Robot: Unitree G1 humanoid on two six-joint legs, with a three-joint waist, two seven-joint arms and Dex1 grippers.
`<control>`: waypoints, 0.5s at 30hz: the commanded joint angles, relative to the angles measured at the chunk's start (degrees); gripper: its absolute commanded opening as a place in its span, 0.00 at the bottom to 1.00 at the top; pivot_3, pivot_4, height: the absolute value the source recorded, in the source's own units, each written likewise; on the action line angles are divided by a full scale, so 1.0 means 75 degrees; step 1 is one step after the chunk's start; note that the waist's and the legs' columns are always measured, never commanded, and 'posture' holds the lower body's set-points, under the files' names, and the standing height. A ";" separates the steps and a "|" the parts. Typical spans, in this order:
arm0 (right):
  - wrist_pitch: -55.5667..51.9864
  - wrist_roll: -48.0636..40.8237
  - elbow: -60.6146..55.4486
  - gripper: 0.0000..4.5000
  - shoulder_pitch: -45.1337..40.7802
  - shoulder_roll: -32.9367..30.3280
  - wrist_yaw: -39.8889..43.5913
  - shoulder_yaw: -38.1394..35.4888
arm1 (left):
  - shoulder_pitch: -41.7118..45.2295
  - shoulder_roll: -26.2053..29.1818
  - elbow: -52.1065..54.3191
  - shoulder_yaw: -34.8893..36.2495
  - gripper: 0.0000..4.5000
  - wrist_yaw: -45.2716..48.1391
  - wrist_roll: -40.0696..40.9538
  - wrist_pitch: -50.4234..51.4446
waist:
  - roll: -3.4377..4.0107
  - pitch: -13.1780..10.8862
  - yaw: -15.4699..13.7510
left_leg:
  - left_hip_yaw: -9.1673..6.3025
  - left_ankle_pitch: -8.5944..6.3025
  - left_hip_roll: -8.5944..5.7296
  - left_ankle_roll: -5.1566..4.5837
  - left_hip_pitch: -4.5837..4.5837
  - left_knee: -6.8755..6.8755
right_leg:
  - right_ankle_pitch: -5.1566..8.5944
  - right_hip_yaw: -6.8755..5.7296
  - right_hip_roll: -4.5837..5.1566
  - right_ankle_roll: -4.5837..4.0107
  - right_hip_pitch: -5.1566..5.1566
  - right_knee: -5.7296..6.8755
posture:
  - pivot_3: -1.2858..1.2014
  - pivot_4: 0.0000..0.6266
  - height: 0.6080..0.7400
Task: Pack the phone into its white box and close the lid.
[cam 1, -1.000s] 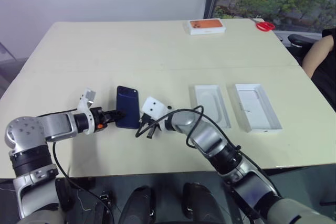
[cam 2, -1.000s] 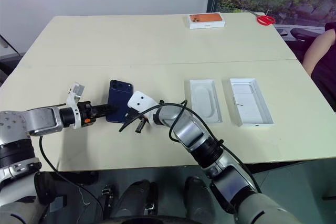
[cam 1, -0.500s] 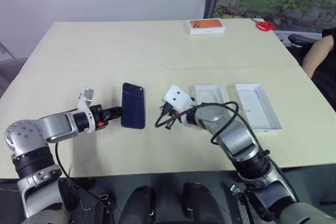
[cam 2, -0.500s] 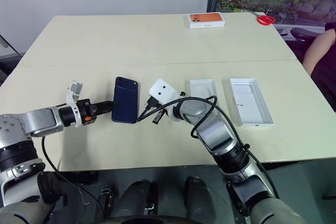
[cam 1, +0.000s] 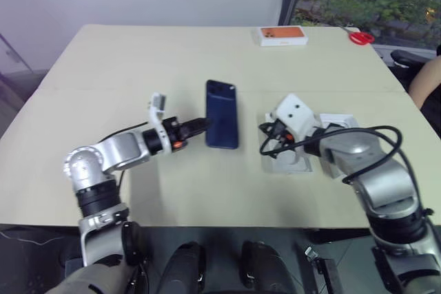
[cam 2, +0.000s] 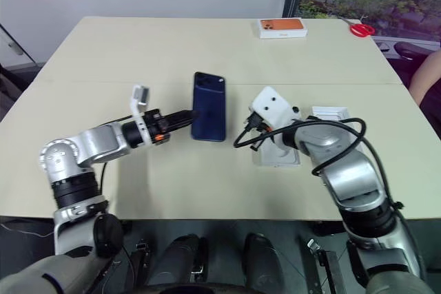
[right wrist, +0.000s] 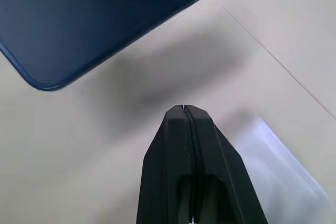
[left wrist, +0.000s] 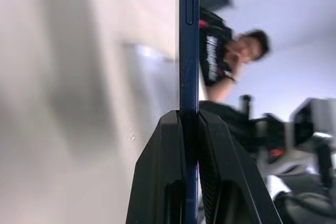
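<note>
Two end effectors over the cream surface (cam 1: 124, 67) in the left eye view. Left end effector (cam 1: 201, 124) clamped on the long edge of the phone (cam 1: 222, 123), held level in the air, camera cluster at the far end. Right end effector (cam 1: 265, 144) just right of the phone, pressed shut with nothing between the fingers, hanging over a white insert with an oval recess (cam 1: 289, 160). Beside that insert, away from the phone, the white box (cam 1: 341, 122), mostly hidden behind the right arm. Well beyond the phone, near the surface's far edge, an orange-topped box (cam 1: 283, 35) and red scissors (cam 1: 361, 37).

Same layout in the right eye view: phone (cam 2: 209, 116) gripped at its near-left edge, white box (cam 2: 331, 112) right of the phone past the right wrist.

In the left wrist view, phone (left wrist: 189, 45) seen edge-on, squeezed between the two black fingers (left wrist: 163, 182); a blurred person beyond it.

In the right wrist view, closed black fingers (right wrist: 173, 171) below the phone's dark glossy face (right wrist: 94, 14), clear of it; insert's white corner (right wrist: 278, 171) beside them.
</note>
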State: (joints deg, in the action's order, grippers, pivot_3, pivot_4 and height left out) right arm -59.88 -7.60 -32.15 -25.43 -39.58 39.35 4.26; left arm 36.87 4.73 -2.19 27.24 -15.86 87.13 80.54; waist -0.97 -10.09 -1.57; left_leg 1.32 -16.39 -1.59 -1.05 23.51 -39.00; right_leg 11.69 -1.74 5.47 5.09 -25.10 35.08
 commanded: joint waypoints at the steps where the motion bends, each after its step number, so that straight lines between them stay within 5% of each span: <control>1: 0.0277 -0.0038 0.0051 0.00 0.0318 -0.0553 0.0042 -0.0724 | 0.0273 -0.0639 0.0199 -0.0530 0.01 -0.0724 0.0184 -0.0975 | -0.0001 -0.0001 -0.0003 | 0.0001 0.0000 0.0002 -0.0001 -0.0001 0.0000 | 0.0000 0.0000 -0.0003 0.0000 -0.0001 0.0001 | 0.52 0.24 1.00; 8: 0.0647 0.0094 0.0758 0.00 0.1306 -0.1460 -0.0142 -0.1885 | 0.1244 -0.1921 -0.1457 -0.1655 0.01 -0.1150 -0.0868 -0.1783 | -0.0010 -0.0007 -0.0122 | -0.0001 -0.0003 0.0006 -0.0017 -0.0002 -0.0017 | 0.0019 -0.0009 -0.0042 -0.0031 0.0017 -0.0007 | 0.52 0.24 1.00; 15: 0.0773 0.0008 0.0835 0.00 0.1554 -0.1641 -0.0272 -0.2122 | 0.1928 -0.2216 -0.2624 -0.2041 0.01 -0.0996 -0.1793 -0.1818 | -0.0011 -0.0009 -0.0082 | 0.0017 -0.0018 0.0018 -0.0044 -0.0013 -0.0021 | 0.0010 0.0000 -0.0062 -0.0011 0.0026 -0.0017 | 0.52 0.24 1.00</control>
State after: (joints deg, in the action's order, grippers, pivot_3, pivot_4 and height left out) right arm -54.99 -7.57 -24.98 -13.65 -50.73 37.84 -9.88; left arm 48.94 -9.30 -22.20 12.30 -24.71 74.03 67.13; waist -1.06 -10.16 -2.18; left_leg 1.40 -16.52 -1.44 -1.37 23.41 -39.15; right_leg 11.75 -1.78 4.97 5.05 -24.90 34.97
